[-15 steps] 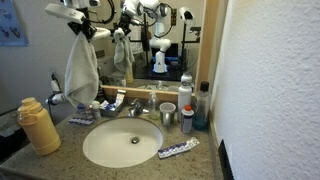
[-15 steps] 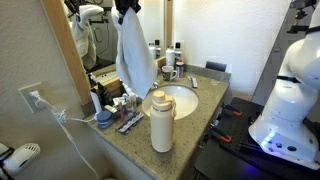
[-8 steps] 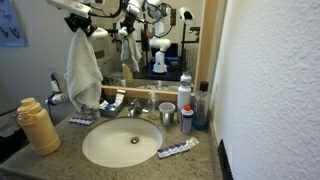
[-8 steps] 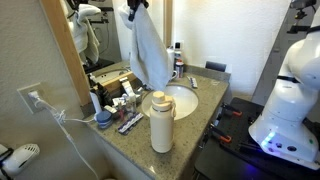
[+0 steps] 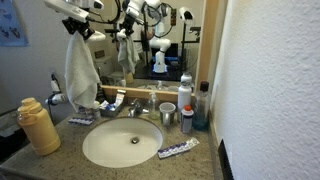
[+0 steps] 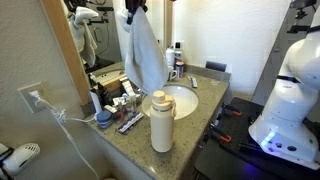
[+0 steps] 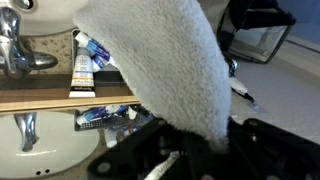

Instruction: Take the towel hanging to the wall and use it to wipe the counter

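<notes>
1 tall cream bottle point(image 6: 161, 122) stands nearest on the tabletop point(image 6: 135, 142), and a low sweep of cloth could topple it. Beyond it, the towel point(image 6: 145, 55) hangs above the tabletop beside the sink point(image 6: 182, 100), its top bunched in jaws clamped on it. A thin pinch may slip. Farthest, the upright bottles point(image 6: 177, 58) could catch the trailing hem.
</notes>
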